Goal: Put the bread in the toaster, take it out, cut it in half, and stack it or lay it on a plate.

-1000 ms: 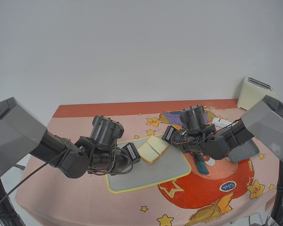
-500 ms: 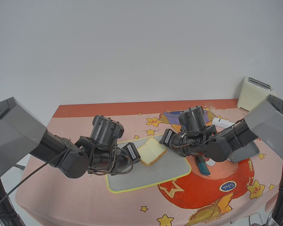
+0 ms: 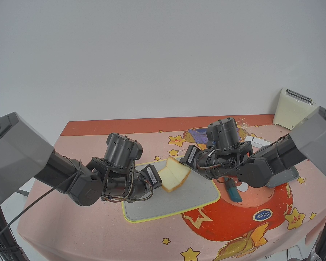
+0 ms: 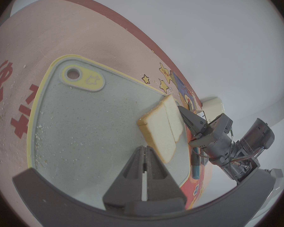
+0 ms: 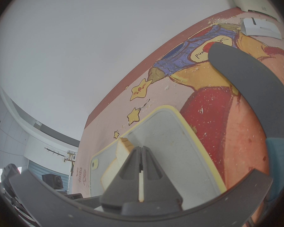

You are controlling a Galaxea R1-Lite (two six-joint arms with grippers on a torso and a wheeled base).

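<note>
1. From where I stand, the bread (image 3: 174, 174) sits just below the centre of the head view, cut into two halves. It is at the upper end of the grey, yellow-rimmed cutting board (image 3: 192, 198).
2. The half toward the left of the frame lies flat on the board. The other half is tipped up on its edge and leans over the flat one (the two meet along the cut).
3. The right gripper (image 5: 139, 148) comes in from the right of the frame. Its fingers are pressed together with only a hairline slit between them, and they grip nothing. The closed tip is right at the outer edge of the raised half.
4. The left gripper (image 4: 145, 148) comes in from the left, pinched closed in the same way and empty. Its tip is just beside the crust of the flat half; I cannot tell whether it touches.
5. A knife (image 3: 232, 192) with a teal handle lies on the printed pink tablecloth (image 3: 97, 229), just right of the board and below the right arm.
6. Farther right, a grey plate (image 3: 284, 174) shows partly from behind that arm.
7. The toaster (image 3: 293, 107) stands at the right edge of the frame, on the far corner of the table, with its slots facing up.
8. Crumbs speckle the board.
</note>
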